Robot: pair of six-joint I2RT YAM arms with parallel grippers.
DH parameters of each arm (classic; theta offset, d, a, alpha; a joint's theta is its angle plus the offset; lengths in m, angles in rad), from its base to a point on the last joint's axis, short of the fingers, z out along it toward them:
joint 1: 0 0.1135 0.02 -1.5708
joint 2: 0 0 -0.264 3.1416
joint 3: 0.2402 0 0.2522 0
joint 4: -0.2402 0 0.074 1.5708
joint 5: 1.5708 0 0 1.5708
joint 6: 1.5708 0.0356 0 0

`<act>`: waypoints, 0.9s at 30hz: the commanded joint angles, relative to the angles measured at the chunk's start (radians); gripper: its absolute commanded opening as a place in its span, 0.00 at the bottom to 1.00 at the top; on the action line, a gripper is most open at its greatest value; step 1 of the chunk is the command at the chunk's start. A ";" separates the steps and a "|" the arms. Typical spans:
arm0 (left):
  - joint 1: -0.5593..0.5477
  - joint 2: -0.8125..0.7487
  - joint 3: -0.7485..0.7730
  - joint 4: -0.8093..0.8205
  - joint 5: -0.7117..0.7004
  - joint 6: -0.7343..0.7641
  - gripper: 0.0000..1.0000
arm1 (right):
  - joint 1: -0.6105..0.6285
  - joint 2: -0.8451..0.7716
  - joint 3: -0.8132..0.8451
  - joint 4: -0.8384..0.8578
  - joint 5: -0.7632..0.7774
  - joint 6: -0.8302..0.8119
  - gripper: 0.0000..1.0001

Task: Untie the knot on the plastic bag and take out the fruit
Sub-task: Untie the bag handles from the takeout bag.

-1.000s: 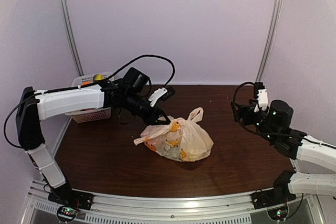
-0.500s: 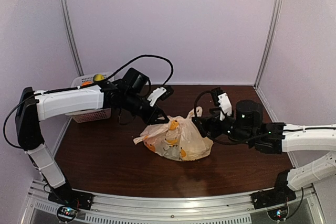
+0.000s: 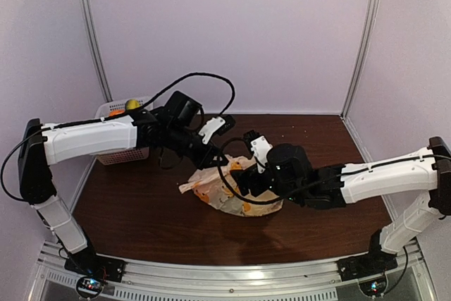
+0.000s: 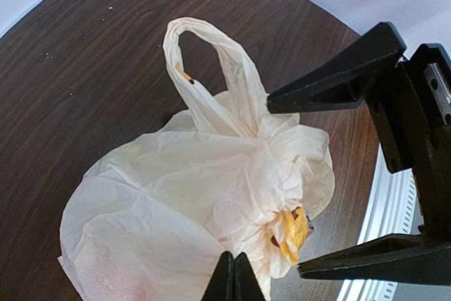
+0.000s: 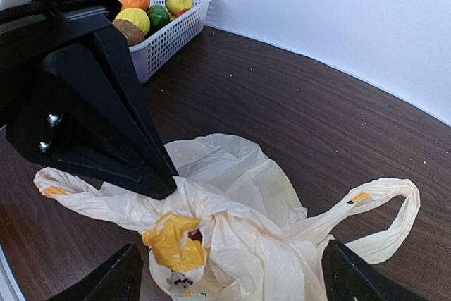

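Note:
The plastic bag [image 3: 211, 194] lies crumpled in the middle of the dark table, cream with orange-yellow print. Its knot [image 4: 276, 168] is a twisted bunch on top, also in the right wrist view [image 5: 206, 206]. One handle loop [image 4: 204, 54] sticks out free. My left gripper [image 4: 233, 257] is shut, pinching bag plastic beside the knot; it shows as black fingers [image 5: 120, 139] in the right wrist view. My right gripper [image 5: 232, 246] is wide open, hanging over the knot with a finger on each side. The fruit in the bag is hidden by the plastic.
A white slotted basket [image 5: 169, 40] with toy fruits stands at the back left of the table [image 3: 134, 209], behind my left arm. A metal rail [image 3: 232, 276] runs along the near edge. The cell walls close the back and sides.
My right arm has swung in from the far right to over the bag, gripper open. My left gripper stays pinched on the bag's top.

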 commanded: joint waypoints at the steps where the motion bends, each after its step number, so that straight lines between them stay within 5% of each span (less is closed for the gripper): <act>1: -0.026 -0.034 0.004 0.018 -0.059 0.028 0.00 | 0.022 0.043 0.048 -0.028 0.055 0.008 0.89; 10: -0.028 -0.040 0.005 0.018 -0.039 0.016 0.00 | 0.048 0.076 0.061 -0.028 0.161 0.056 0.89; 27: -0.029 -0.054 0.000 0.026 -0.047 0.015 0.00 | 0.051 0.079 0.024 0.033 0.247 0.098 0.06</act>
